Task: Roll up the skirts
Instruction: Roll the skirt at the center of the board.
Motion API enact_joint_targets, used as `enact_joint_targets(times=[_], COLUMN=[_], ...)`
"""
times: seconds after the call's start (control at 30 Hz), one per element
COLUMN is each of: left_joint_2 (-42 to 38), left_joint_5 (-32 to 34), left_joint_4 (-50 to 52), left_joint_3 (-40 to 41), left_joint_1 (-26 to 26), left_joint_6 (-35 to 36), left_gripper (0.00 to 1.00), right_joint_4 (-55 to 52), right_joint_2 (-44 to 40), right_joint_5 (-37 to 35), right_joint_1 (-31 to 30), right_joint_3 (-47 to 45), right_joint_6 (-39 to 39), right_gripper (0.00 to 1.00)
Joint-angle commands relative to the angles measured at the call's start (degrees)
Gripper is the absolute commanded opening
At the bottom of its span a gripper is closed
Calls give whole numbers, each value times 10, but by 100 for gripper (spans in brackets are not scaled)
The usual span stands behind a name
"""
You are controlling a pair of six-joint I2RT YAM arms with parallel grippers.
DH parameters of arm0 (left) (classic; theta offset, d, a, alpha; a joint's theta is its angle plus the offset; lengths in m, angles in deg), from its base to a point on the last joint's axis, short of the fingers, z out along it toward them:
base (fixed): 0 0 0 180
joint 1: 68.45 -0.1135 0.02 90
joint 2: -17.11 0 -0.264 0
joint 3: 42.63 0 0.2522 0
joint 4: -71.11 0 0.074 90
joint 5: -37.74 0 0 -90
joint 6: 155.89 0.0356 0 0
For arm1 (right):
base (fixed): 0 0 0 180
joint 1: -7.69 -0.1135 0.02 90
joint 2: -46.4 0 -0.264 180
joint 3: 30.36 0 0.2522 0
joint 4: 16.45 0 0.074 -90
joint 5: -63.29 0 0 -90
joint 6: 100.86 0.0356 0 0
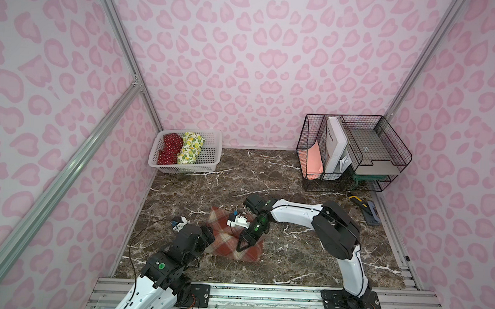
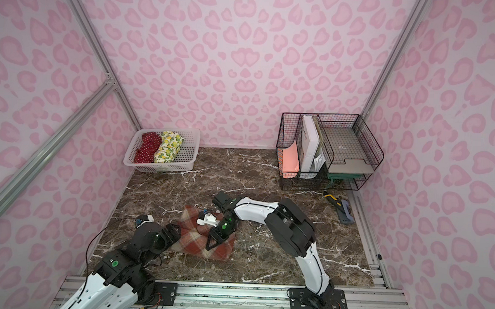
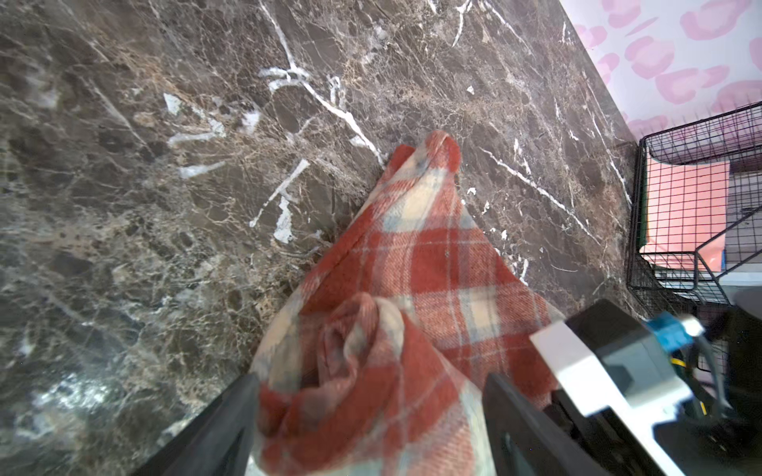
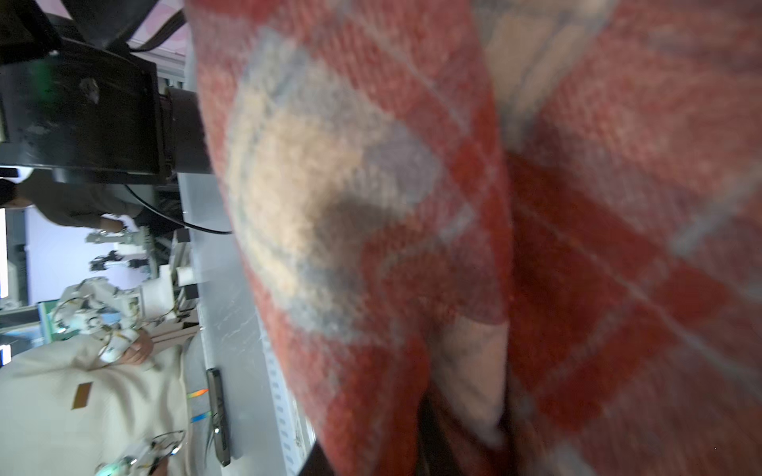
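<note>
Brown marble tabletop (image 1: 268, 171), pink spotted walls all round. In the far left corner a white basket (image 1: 210, 156) holds two rolled bundles side by side, the red dotted skirt (image 1: 171, 148) left of the lemon skirt (image 1: 190, 148). Nearer the front, the left gripper (image 3: 371, 381) is hidden under its own arm in both top views. The left wrist view shows its fingers spread wide, with the rolled end of the plaid skirt (image 3: 416, 247) lying between them. That skirt lies mid-table, thick and partly rolled, its left edge covered by the arm. The right gripper (image 1: 240, 247) is pinched almost closed on a plaid fold, and its wrist view is mostly blurred cloth. A wire rack (image 1: 308, 135) stands far right.
</note>
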Motion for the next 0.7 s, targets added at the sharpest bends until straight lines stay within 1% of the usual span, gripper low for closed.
enact_joint_targets(times=[0.0,0.03,0.07,0.13,0.2,0.3,0.47,0.57,0.67], left_joint_2=[6,9,14,23,34,39,-10,-33,-28], left_joint_5=[-5,-8,-14,-33,-58,-64,-54,-58,-68], left_joint_4=[13,13,10,4,-13,-14,-5,-33,-78], left_joint_3=[-12,-15,-15,-9,8,28,59,86,116], left_joint_1=[-1,-1,-1,0,0,0,1,1,0], left_joint_6=[5,5,6,-7,-20,-36,-66,-90,-116], left_gripper=[87,87,87,87,87,86,87,87,87], right_joint_4=[-42,-34,-41,-39,-20,-30,-26,-26,-29], right_joint_2=[52,62,77,103,116,130,136,137,135], right_joint_5=[-19,-29,-63,-81,-57,-93,-98,-98,-101], right_joint_1=[10,14,15,17,29,34,37,37,37], right_joint_3=[0,-9,-10,-18,-34,-33,-32,-30,-28], right_joint_6=[-32,-28,-25,-27,-23,-35,-49,-54,-56], right_gripper=[0,0,0,0,0,0,0,0,0])
